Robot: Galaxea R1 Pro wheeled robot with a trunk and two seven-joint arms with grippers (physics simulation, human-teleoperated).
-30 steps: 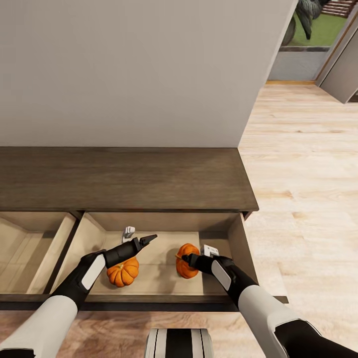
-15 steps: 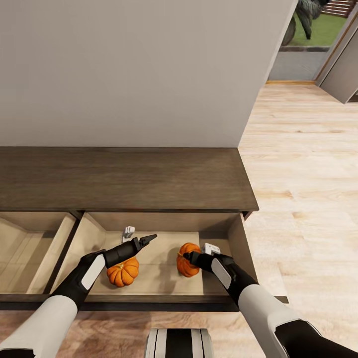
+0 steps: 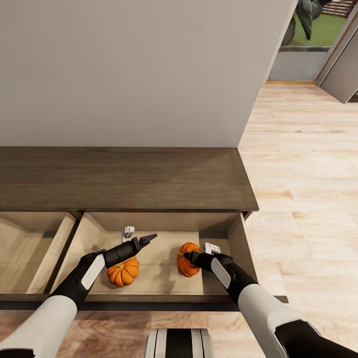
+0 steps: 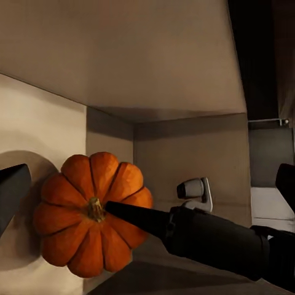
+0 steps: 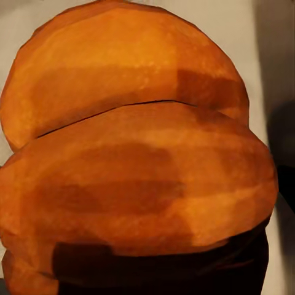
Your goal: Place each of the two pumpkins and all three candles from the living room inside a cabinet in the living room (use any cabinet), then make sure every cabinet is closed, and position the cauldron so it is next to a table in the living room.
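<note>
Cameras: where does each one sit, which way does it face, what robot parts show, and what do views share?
Head view: high on the robot, facing forward and down at the open pale-beige drawer of the long dark brown wood cabinet; both arms, left gripper and right gripper show.
Left wrist view: above the drawer, looking across it at the right-hand ribbed orange pumpkin; dark fingers show.
Right wrist view: pressed close against the same orange pumpkin.
Shared: the head view shows that pumpkin too.

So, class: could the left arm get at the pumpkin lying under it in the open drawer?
Probably yes. The left gripper hangs open just above that pumpkin, with nothing between them; the right gripper is busy at the other pumpkin, off to the side.
</note>
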